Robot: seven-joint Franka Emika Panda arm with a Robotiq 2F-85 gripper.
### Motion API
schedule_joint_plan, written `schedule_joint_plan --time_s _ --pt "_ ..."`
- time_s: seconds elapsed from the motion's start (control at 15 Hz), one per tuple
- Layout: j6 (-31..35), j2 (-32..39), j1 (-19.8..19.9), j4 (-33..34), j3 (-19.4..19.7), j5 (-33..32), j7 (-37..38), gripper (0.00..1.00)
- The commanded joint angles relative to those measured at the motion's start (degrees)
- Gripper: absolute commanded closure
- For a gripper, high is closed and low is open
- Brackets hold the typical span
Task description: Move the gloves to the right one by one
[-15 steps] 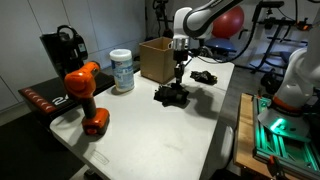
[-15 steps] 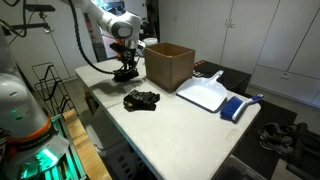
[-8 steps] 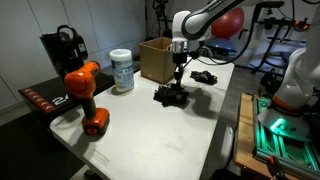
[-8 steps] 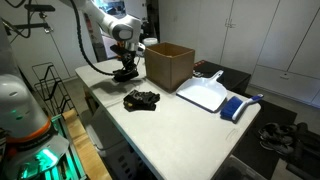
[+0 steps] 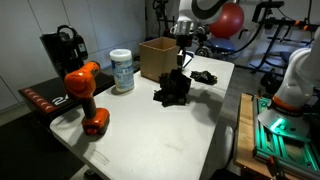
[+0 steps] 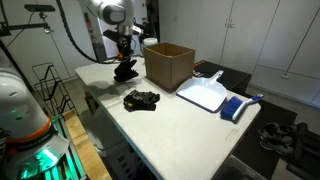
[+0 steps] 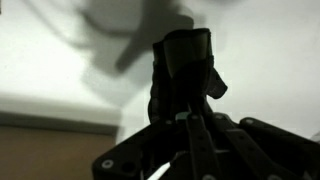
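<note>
— On the left side of the counter, beside the orange drill, is there any writing I can go by?

— The white canister there has a blue label, but the print is too small for you to read. The cardboard box behind it shows you plain brown sides.

— And my gripper?

— You have it pinched nearly closed on the held glove, which dangles straight below it at centre frame. In the wrist view the held glove fills the middle, black fabric rising out of the gripper. Its shadow lies apart from it on the white surface at upper left. You cannot tell whether its lowest tips touch the counter.

— Where is the other one?

— The second glove lies on the counter just right of the held glove, near the far edge. In an exterior view the second glove sits lower in the frame than your gripper.

— What crowds me?

— The cardboard box stands just right of the held glove. A white dustpan and a blue brush lie farther right.
</note>
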State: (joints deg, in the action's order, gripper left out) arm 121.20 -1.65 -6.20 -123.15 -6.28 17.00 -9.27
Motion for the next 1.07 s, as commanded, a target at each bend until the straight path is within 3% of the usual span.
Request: schedule_joint_plan --time_s 0.0,0.4,0.8,1.0 --pt "-4.97 -9.66 1.08 -5.45 1.73 -0.01 -0.47 0.99" --pt "-11.97 -19.77 6.23 -10.18 6.63 -7.42 3.94 0.99" --pt "-9.78 -17.26 11.99 -11.89 9.9 -16.53 8.39 0.99" --pt "-8.2 -15.16 13.24 -12.35 11.66 -17.68 7.92 0.99"
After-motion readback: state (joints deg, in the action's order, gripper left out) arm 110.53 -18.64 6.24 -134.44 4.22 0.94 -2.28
